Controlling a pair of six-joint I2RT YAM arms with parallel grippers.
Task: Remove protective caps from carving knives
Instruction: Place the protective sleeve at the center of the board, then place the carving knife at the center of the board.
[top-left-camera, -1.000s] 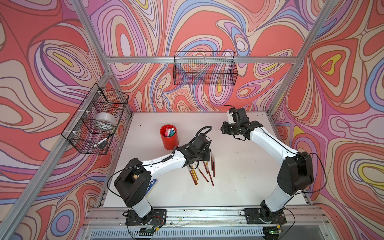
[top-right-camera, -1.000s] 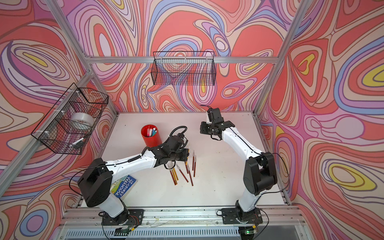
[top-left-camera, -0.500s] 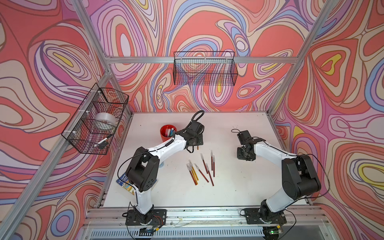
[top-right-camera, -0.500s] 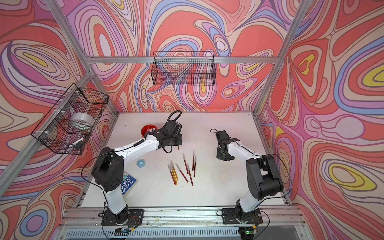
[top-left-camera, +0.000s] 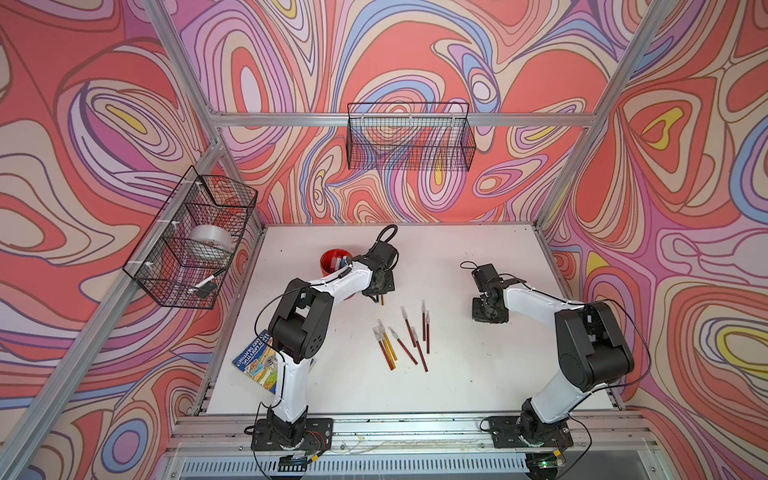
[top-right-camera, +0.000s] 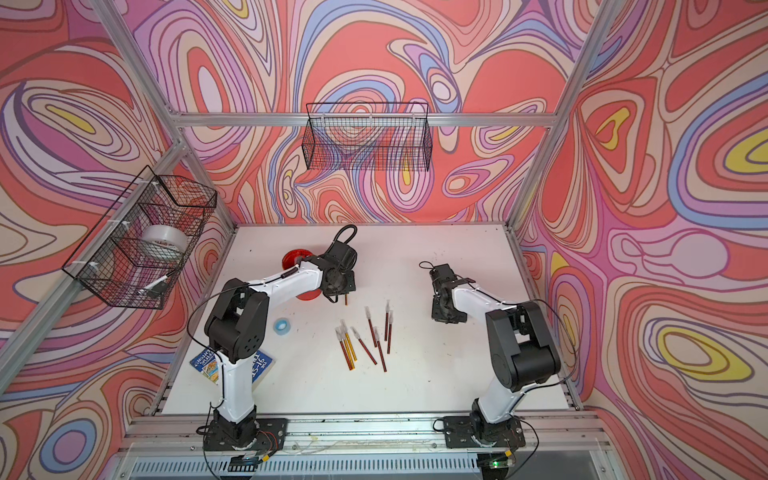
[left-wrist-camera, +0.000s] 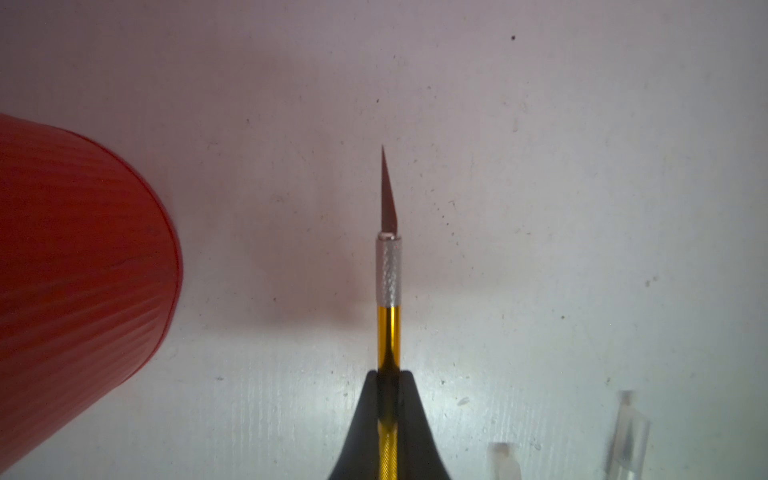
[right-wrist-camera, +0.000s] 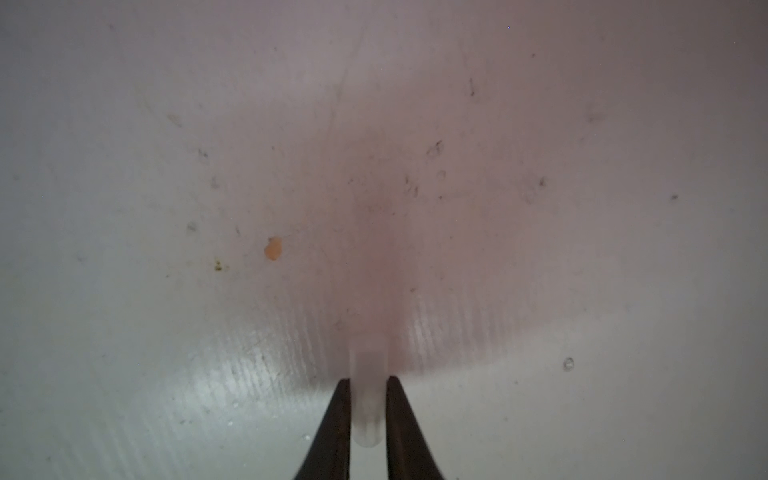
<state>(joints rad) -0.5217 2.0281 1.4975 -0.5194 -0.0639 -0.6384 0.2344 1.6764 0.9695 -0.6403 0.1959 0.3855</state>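
Note:
My left gripper (left-wrist-camera: 389, 374) is shut on a yellow-handled carving knife (left-wrist-camera: 389, 324); its bare pointed blade (left-wrist-camera: 388, 195) sticks out low over the table beside the red cup (left-wrist-camera: 75, 270). In both top views this gripper (top-left-camera: 381, 296) (top-right-camera: 338, 296) hangs just right of the cup. My right gripper (right-wrist-camera: 368, 380) pinches one translucent protective cap (right-wrist-camera: 368, 399) close above the table, at the right middle (top-left-camera: 488, 316). Several carving knives (top-left-camera: 405, 336) (top-right-camera: 368, 336), dark red and yellow, lie mid-table with whitish caps on their tips.
The red cup (top-left-camera: 334, 262) holds markers. A blue tape roll (top-right-camera: 281, 325) lies left of the knives, and a book (top-left-camera: 255, 361) lies by the left arm's base. Wire baskets hang on the back wall (top-left-camera: 409, 137) and the left wall (top-left-camera: 195, 241).
My left arm went from the pile back to the cup, carrying the yellow knife. My right arm swung from the back centre to the right middle and came down near the table.

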